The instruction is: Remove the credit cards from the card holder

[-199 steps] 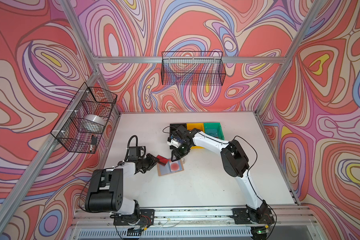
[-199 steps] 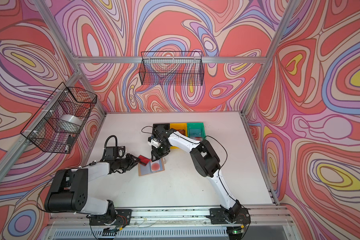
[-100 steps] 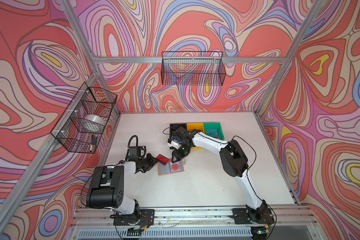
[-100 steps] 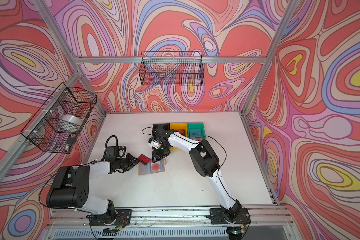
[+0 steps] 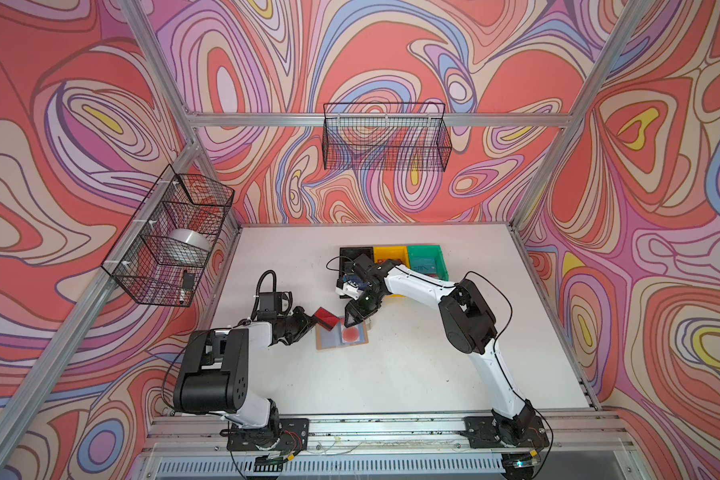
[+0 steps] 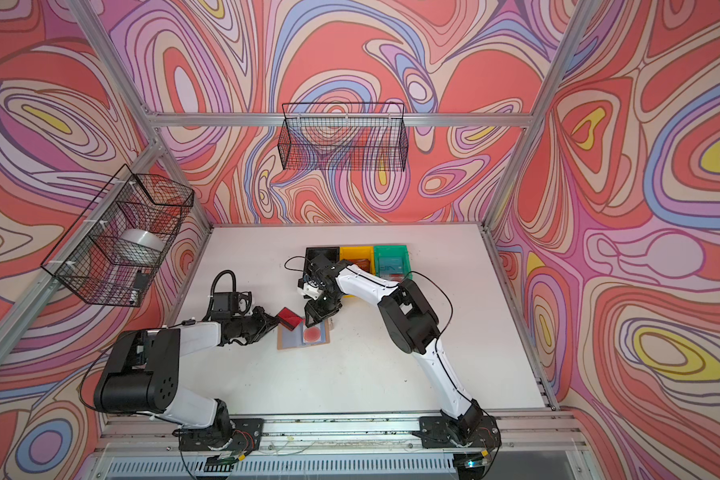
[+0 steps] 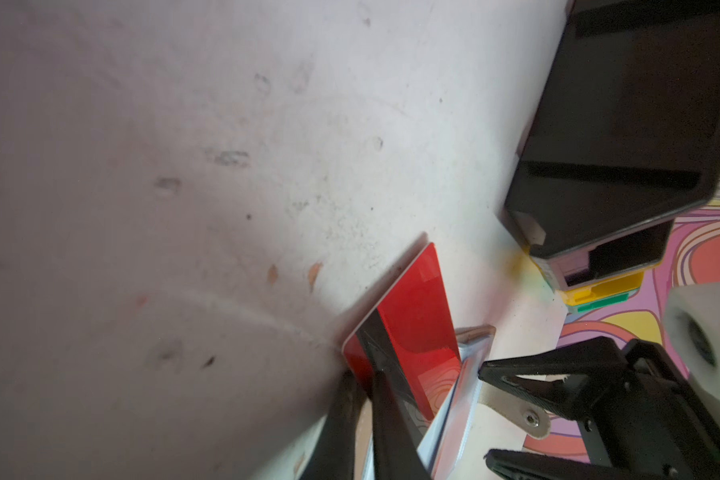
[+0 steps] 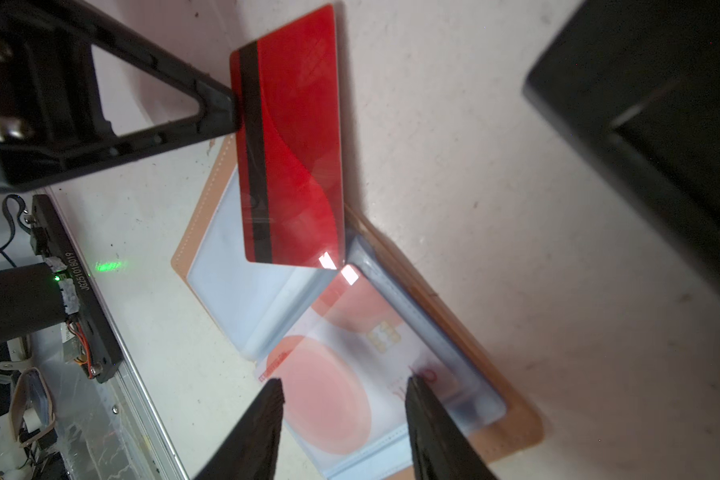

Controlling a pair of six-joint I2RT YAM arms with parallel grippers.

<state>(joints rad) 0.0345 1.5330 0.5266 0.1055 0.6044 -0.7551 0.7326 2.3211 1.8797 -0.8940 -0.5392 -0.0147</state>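
Observation:
The tan card holder (image 5: pixel 320 343) (image 6: pixel 282 344) lies open on the white table, its bluish sleeves up. A pale card with a red circle (image 5: pixel 352 333) (image 8: pixel 329 399) sits in its right sleeve. My left gripper (image 5: pixel 312 321) (image 7: pixel 364 380) is shut on the long edge of a red card (image 5: pixel 326 318) (image 6: pixel 288 318) (image 8: pixel 292 137) with a black stripe. That card is tilted, one end over the holder's left sleeve (image 8: pixel 225 274). My right gripper (image 5: pixel 348 323) (image 8: pixel 344 386) hangs open just above the pale card, holding nothing.
Black (image 5: pixel 350 252), yellow (image 5: pixel 385 252) and green (image 5: pixel 427 253) bins stand in a row behind the holder. A blue card (image 6: pixel 389 266) lies in the green bin, a reddish one (image 6: pixel 360 264) in the yellow. Wire baskets (image 5: pixel 385 137) (image 5: pixel 171 237) hang on the walls.
My left gripper's jaws have closed onto the red card's edge. The right gripper has come down toward the holder's right sleeve, still open.

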